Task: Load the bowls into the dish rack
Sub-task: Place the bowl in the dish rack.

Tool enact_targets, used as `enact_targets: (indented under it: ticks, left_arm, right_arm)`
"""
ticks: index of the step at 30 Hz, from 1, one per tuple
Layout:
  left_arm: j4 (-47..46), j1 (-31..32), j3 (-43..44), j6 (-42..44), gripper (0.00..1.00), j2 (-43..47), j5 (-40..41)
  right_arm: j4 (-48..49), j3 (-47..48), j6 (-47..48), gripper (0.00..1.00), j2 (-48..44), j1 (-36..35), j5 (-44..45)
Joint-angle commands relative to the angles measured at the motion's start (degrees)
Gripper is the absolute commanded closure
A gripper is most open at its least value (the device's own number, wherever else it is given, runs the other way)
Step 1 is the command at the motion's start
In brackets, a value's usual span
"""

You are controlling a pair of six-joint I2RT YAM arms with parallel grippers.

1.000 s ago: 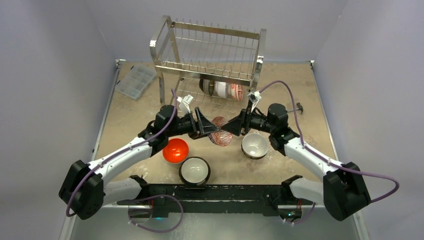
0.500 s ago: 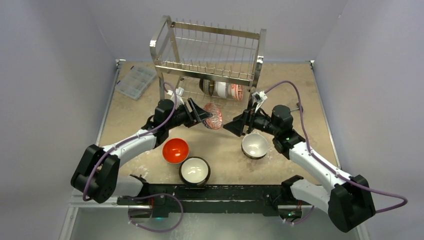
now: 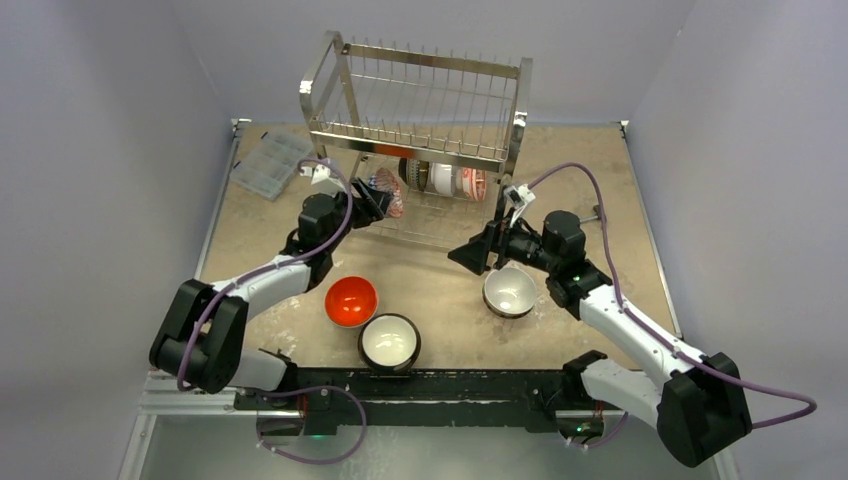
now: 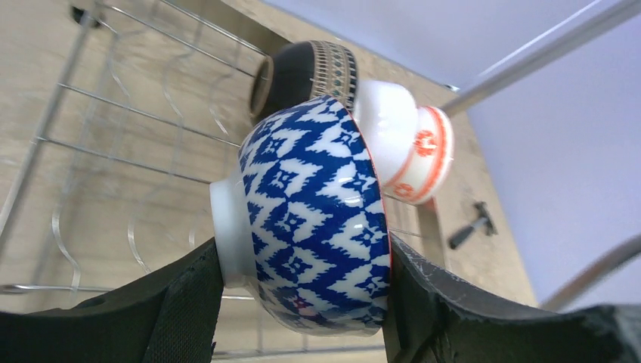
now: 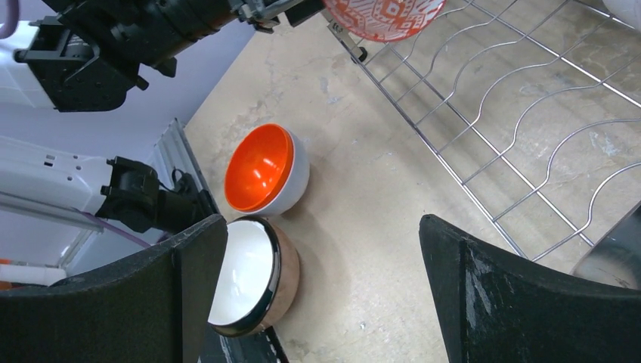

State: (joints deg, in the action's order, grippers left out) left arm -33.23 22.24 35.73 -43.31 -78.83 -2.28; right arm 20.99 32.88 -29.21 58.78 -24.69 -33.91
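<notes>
My left gripper [image 3: 378, 196] is shut on a blue-and-white patterned bowl [image 4: 310, 219] with a red inside. It holds the bowl on edge at the left end of the steel dish rack's [image 3: 420, 100] lower tier. A dark patterned bowl [image 4: 302, 72] and a white bowl with orange marks [image 4: 408, 147] stand on edge in that tier, just to the right of the held bowl. My right gripper [image 3: 470, 255] is open and empty above the table, its jaws wide in the right wrist view [image 5: 321, 223]. An orange bowl [image 3: 351, 301], a brown bowl with a white inside [image 3: 389, 341] and a white bowl [image 3: 509, 290] sit on the table.
A flat clear plastic box [image 3: 272, 163] lies at the far left. A small black tool [image 3: 597, 213] lies right of the rack. Grey walls close in the table on three sides. The rack's lower wire shelf [image 5: 529, 136] shows in the right wrist view.
My left gripper carried the patterned bowl from the table's middle up and left to the rack's lower tier. My right gripper drew back a little to the right, open.
</notes>
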Motion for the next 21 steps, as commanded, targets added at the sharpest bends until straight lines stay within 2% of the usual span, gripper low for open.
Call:
enact_targets:
  ticks: [1, 9, 21]
  left_arm:
    - [-10.43, -0.18, 1.59, 8.66, 1.00, -3.83, 7.51]
    - [-18.17, -0.16, 4.75, 15.51, 1.00, -11.86, 9.08]
    - [-23.01, 2.72, 6.33, 31.71, 1.00, -15.05, 18.42]
  right_arm:
    - [-0.25, 2.76, 1.61, 0.01, -0.83, -0.14, 0.65]
    - [-1.43, 3.28, 2.46, 0.01, -0.85, -0.10, 0.85]
    - [-1.96, 3.55, 3.18, 0.01, -0.60, -0.10, 0.95]
